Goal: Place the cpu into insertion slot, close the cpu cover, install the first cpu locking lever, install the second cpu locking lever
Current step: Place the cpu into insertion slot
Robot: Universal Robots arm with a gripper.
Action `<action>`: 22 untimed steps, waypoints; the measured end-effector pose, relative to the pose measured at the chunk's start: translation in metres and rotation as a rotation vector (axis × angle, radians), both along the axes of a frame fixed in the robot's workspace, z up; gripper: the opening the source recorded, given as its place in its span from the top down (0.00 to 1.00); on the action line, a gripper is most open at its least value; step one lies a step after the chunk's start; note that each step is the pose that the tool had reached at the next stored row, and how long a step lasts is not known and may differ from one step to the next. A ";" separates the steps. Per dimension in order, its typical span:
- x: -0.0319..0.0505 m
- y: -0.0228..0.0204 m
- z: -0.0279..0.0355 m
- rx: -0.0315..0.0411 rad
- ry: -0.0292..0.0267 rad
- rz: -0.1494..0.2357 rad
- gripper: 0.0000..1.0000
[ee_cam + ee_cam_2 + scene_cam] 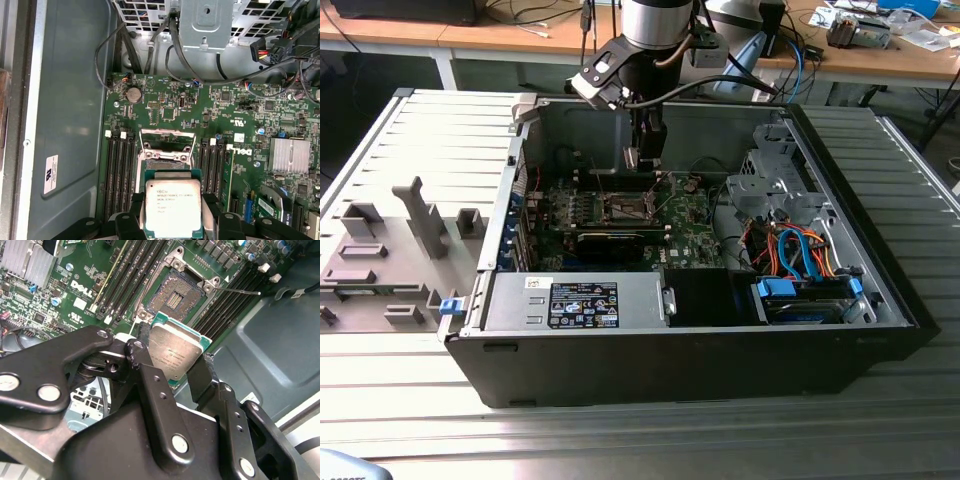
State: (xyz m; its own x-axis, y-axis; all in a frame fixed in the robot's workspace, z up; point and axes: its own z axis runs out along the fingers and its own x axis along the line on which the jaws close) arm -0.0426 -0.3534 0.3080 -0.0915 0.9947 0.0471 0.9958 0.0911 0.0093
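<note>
The exterior view looks down from well back at the whole open computer case (700, 340), with the arm (655, 30) at the upper centre of the frame. Both wrist views sit close above the green circuit board (240, 107), facing down, sharing the insertion slot (176, 296) and the cpu (172, 207)

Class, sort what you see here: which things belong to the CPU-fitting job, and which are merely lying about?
Belongs to the job:
the cpu, clamped in the gripper
the insertion slot, open and empty

Just lying about:
the coin battery
the silver heatsink
the blue and orange cables
the grey fixtures on the exterior view's left
</note>
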 end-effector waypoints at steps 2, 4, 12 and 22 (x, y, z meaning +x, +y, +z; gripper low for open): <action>0.0000 0.0000 0.0000 0.0000 0.0000 -0.001 0.46; 0.0000 0.0000 0.0000 0.0000 0.0000 -0.003 0.46; 0.0000 0.0000 0.0000 0.0000 0.0000 -0.009 0.46; 0.0000 0.0000 0.0000 0.0000 0.0000 -0.016 0.46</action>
State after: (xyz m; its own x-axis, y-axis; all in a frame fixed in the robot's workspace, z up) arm -0.0426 -0.3534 0.3081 -0.0759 0.9960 0.0471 0.9971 0.0755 0.0093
